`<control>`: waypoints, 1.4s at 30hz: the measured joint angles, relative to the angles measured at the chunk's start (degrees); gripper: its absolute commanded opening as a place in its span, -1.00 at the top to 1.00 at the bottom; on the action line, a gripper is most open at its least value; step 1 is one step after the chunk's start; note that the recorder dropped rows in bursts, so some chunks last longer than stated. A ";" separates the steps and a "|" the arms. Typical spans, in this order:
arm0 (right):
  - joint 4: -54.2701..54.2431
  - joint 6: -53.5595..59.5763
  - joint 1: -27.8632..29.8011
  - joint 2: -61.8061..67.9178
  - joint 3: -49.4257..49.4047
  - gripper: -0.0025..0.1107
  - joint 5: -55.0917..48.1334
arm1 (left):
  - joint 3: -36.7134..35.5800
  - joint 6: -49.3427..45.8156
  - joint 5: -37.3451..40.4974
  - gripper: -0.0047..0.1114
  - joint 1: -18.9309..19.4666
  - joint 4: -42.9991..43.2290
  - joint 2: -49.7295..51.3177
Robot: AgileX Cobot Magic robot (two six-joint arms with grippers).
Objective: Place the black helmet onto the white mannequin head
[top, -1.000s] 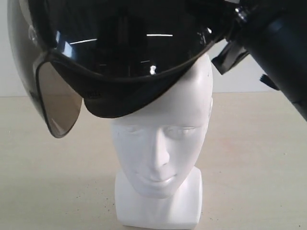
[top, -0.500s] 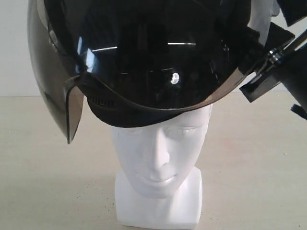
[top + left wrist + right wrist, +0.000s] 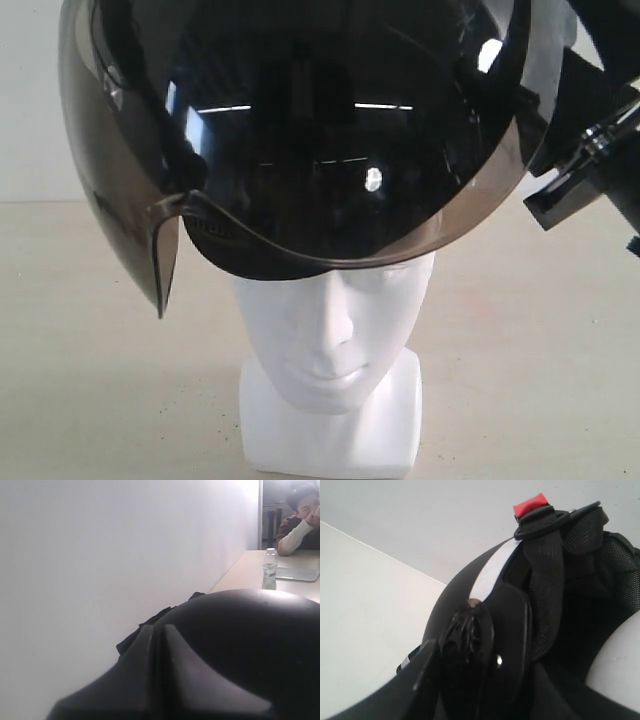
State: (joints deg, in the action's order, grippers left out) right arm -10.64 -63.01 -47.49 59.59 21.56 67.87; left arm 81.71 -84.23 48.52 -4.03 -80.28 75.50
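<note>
The black helmet [image 3: 262, 252] hangs over the crown of the white mannequin head [image 3: 330, 330], hiding its forehead down to the brow. Its smoky visor [image 3: 130, 220] is raised and fills the top of the exterior view. My right gripper [image 3: 562, 190] is shut on the helmet's side rim; in the right wrist view it [image 3: 470, 680] clamps by the visor pivot, with the chin strap and red buckle [image 3: 532, 504] beyond and the white head [image 3: 615, 665] inside the shell. My left gripper [image 3: 159, 629] is hidden in the exterior view; its fingers lie together against the helmet shell [image 3: 250, 640].
The head stands on a beige table [image 3: 100, 380] before a white wall. In the left wrist view a water bottle [image 3: 269, 570] stands far down the table and a seated person [image 3: 300, 515] leans at its end.
The helmet has swung to face the camera and settled lower over the head's crown. The right gripper has moved right and down with it.
</note>
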 measured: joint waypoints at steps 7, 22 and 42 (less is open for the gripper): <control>-0.28 1.03 0.00 0.00 -0.47 0.96 0.22 | 1.28 1.48 3.73 0.84 0.00 0.13 4.16; -1.51 4.37 0.00 0.00 -0.56 0.96 -0.71 | 2.73 0.80 10.64 0.84 0.00 -6.41 6.89; -2.94 6.58 -0.10 0.00 -0.56 0.96 -1.26 | 3.33 1.03 17.20 0.84 0.00 -8.60 8.81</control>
State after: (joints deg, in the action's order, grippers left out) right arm -13.58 -56.43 -47.60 59.59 21.00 66.61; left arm 85.04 -83.20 65.72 -4.03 -88.88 84.31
